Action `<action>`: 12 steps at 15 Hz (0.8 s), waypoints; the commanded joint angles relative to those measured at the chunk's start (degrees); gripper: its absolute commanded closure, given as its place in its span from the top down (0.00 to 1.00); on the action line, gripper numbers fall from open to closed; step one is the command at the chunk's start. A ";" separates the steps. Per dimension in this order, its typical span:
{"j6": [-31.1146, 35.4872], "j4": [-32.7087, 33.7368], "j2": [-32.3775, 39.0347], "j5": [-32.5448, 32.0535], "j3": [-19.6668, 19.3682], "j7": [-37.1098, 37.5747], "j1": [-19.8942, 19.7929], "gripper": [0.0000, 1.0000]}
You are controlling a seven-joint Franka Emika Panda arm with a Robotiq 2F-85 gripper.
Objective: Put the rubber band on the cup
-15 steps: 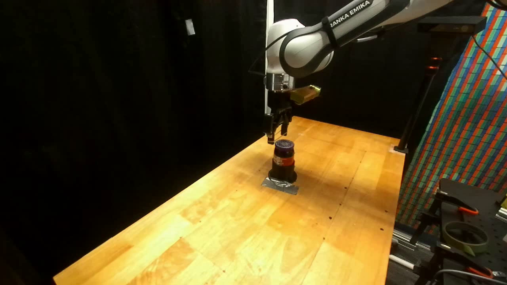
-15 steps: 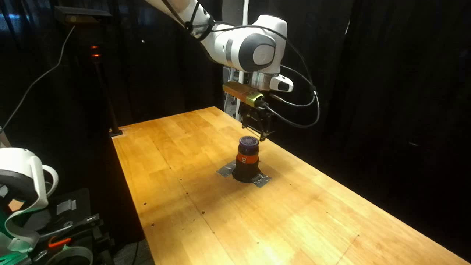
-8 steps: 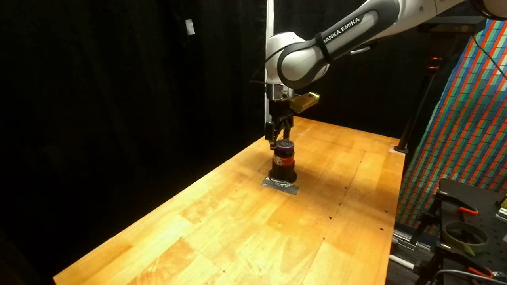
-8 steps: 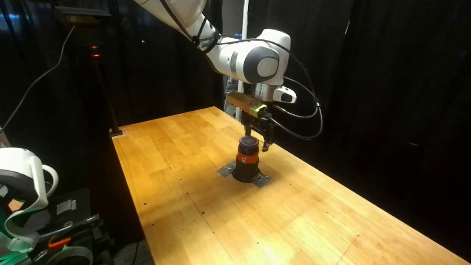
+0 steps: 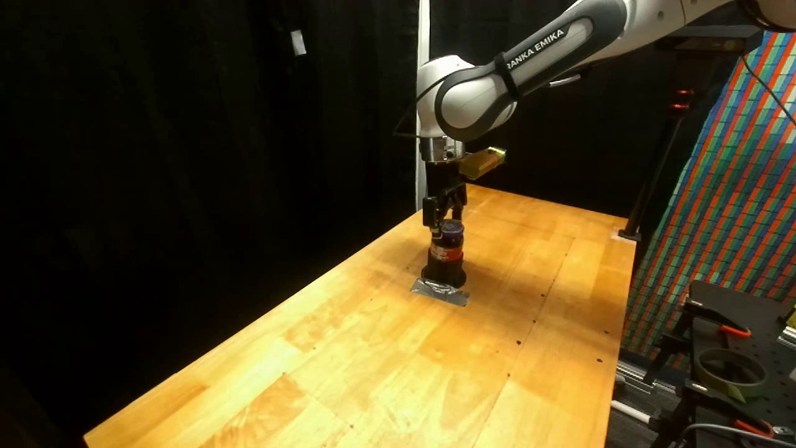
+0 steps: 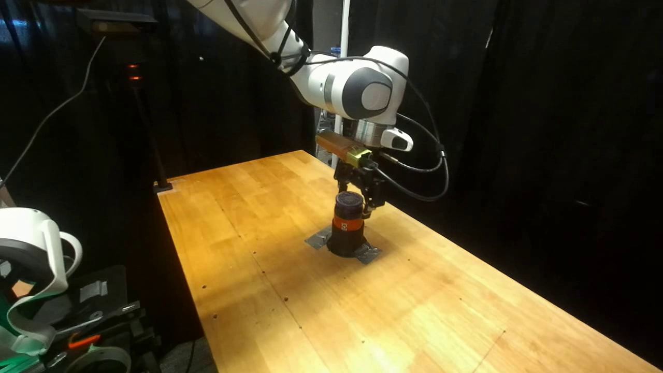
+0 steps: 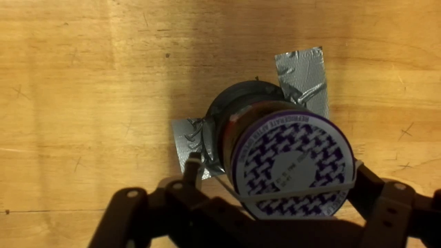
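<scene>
The cup is a dark jar with an orange label and a purple-white patterned lid. It stands in a black base and leans slightly in an exterior view. My gripper is open, its fingers spread on either side of the lid. The pale rubber band is stretched between the fingertips; one strand crosses the top of the lid and dips past its left edge. The rest of the band is hidden. The right finger in the wrist view is close against the lid; the left finger stands apart.
Grey tape strips fix the base to the wooden table. The table's edge lies behind the gripper, with a black curtain beyond. A dark side cart with a tape roll stands beside the table.
The gripper has come down around the cup's top, then shifted slightly sideways against it. The cup's lid has tipped a little; its base has not moved.
</scene>
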 commanded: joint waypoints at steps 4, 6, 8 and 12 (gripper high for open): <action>-0.14 -8.53 -5.86 1.60 0.23 -0.68 -0.84 1.00; 0.83 -11.46 -7.44 1.80 0.22 -0.74 -1.03 1.00; 1.82 -14.13 -8.58 2.09 0.30 -1.14 -1.39 1.00; 8.48 -20.32 -11.45 1.70 0.11 -0.87 -1.47 0.68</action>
